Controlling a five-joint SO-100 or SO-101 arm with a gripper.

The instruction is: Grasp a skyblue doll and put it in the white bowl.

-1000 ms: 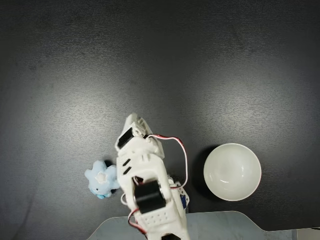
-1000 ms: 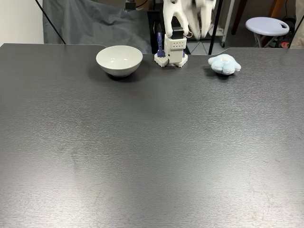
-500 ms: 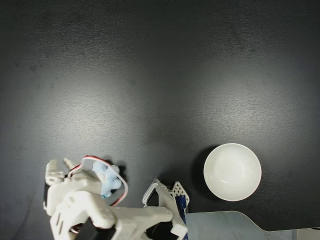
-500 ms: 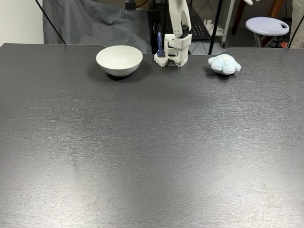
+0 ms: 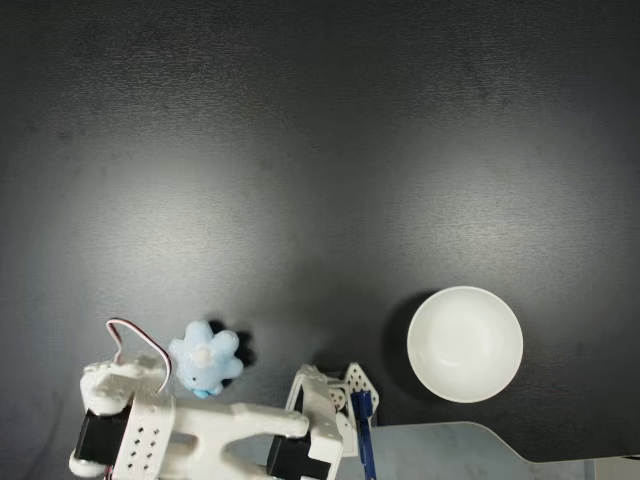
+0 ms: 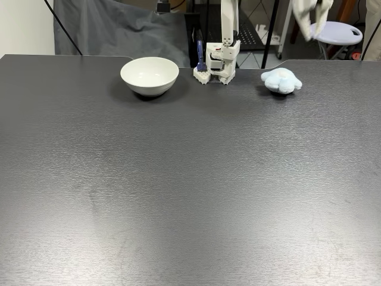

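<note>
Dark grey textured tabletop (image 6: 190, 179), w/ a grey cloth backdrop and a stool behind it in the low fixed view. I'm watching the arm (image 5: 200, 430) swinging out sideways from its base (image 6: 215, 65); in the top-down fixed view it's stretching toward 9 o'clock along the bottom edge. The gripper (image 6: 311, 18) is hanging high above the table in the low view, approx at 1 o'clock from the skyblue doll (image 6: 281, 80). It's blurred, so I can't tell if the jaws are spread or closed; nothing's in them.

The doll is sitting on the table, untouched, in the top-down view (image 5: 204, 360) just beside the arm's far end. The white bowl (image 6: 149, 75) is waiting empty on the other side of the base, well apart from the doll.

Risks, imo: gripper is off to the doll's side, so a straight drop could be missing it or nudging it off the near edge. Soft plush could also be slipping from a shallow pinch during the long swing to the bowl.
</note>
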